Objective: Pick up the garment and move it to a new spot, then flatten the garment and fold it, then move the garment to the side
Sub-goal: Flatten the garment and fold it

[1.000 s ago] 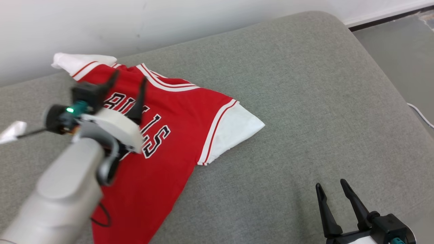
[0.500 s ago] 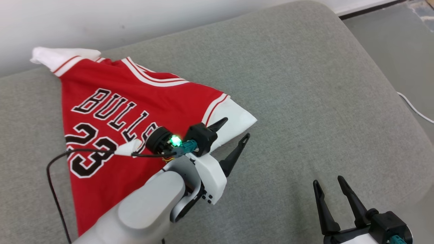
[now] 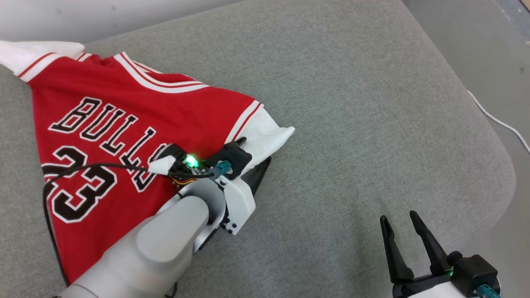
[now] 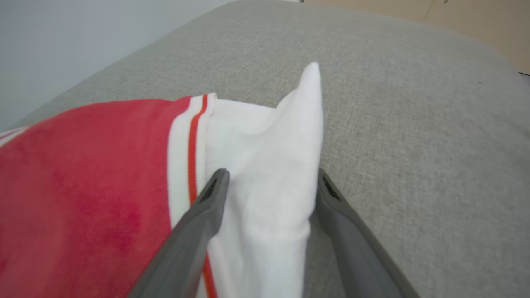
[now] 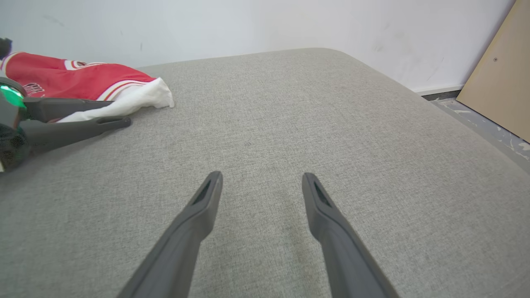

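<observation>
Stretching wide beneath everything, a grey fabric cushion [image 3: 372, 124] carries the garment [image 3: 124, 107], a red jersey with black lettering and white sleeves. It lies mostly flat on the cushion's left part, close to the pale wall [image 5: 248, 25]. The robot's pale left forearm [image 3: 165, 244] reaches over the jersey's lower edge. The left gripper [image 4: 271, 176] sits low at the white sleeve [image 4: 265, 136] that points toward the cushion's middle, jaws apart and straddling the cloth. One finger rests on the sleeve beside the red-striped trim, and the other sits at the sleeve's outer edge against the cushion. The cloth is not pinched. The right gripper [image 3: 397, 217] hangs over bare cushion well to the right of the jersey, jaws apart, holding nothing. A thin white cable [image 3: 497, 122] lies on the floor past the cushion's right edge.
</observation>
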Available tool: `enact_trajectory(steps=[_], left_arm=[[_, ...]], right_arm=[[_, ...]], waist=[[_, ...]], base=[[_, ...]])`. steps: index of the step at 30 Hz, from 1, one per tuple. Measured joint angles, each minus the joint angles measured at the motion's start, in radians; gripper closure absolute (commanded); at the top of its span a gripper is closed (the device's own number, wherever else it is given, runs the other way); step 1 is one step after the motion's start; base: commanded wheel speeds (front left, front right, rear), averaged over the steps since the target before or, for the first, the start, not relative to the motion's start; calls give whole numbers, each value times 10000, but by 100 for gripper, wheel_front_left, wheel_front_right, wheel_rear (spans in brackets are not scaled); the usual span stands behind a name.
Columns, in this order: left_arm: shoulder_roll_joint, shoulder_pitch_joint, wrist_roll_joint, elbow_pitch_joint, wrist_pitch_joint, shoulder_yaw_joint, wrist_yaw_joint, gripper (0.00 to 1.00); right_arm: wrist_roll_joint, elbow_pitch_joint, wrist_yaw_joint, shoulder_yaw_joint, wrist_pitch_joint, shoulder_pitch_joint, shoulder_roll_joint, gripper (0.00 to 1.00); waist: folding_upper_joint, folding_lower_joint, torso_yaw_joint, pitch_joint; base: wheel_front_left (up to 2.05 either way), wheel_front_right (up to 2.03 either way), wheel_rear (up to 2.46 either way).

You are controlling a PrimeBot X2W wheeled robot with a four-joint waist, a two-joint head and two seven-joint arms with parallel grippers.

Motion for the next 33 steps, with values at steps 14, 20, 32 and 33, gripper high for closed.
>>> enact_trajectory(steps=[14,20,32,33], left_arm=[[-466,382,-2652,-901,920,1235,-1191,100],[-408,1000,-3421,-2161,1929,1062,-1586,100],[-794,1795,-3691,-3411,2314,205,-1845,0],[-825,1848,-3693,-3453,2265,207,-1843,0]], right_arm=[[-305,173,0,-159,0,38,-2,0],[-533,282,0,-167,0,122,-2,0],[-663,351,0,-155,0,199,-2,0],[-662,359,0,-151,0,200,0,0]], waist=[[0,0,258,-611],[0,-1,397,-1040],[0,-1,264,-1188],[0,-1,258,-1200]], base=[[0,0,0],[0,0,0],[0,0,0],[0,0,0]])
